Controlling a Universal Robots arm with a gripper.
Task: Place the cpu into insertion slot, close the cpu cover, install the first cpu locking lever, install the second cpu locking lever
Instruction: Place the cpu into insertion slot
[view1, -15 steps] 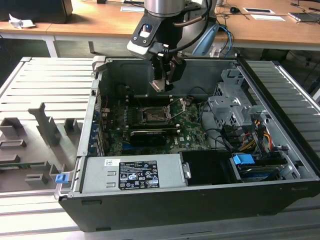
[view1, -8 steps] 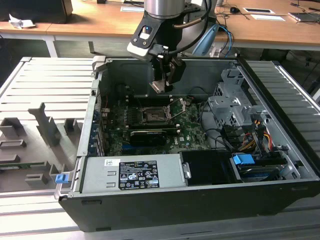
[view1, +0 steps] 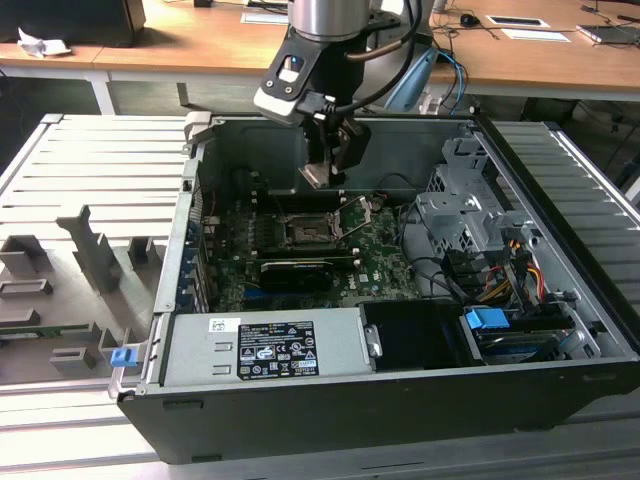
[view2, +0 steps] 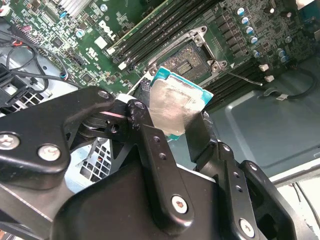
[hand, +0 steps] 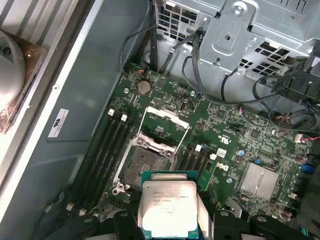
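Cpu (hand: 168, 207), edges hidden by fingers (view2: 150, 145), hangs near insertion slot (hand: 145, 167).

Silver arm (view1: 325, 18), blk gripper (view1: 330, 172), silver screws (view2: 180, 204), blk cable (view1: 404, 55)

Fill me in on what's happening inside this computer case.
The arm's gripper holds the cpu between its fingers, above the motherboard inside the open case. The insertion slot below sits empty, and the cpu cover is flipped open. The chip is not yet seated.
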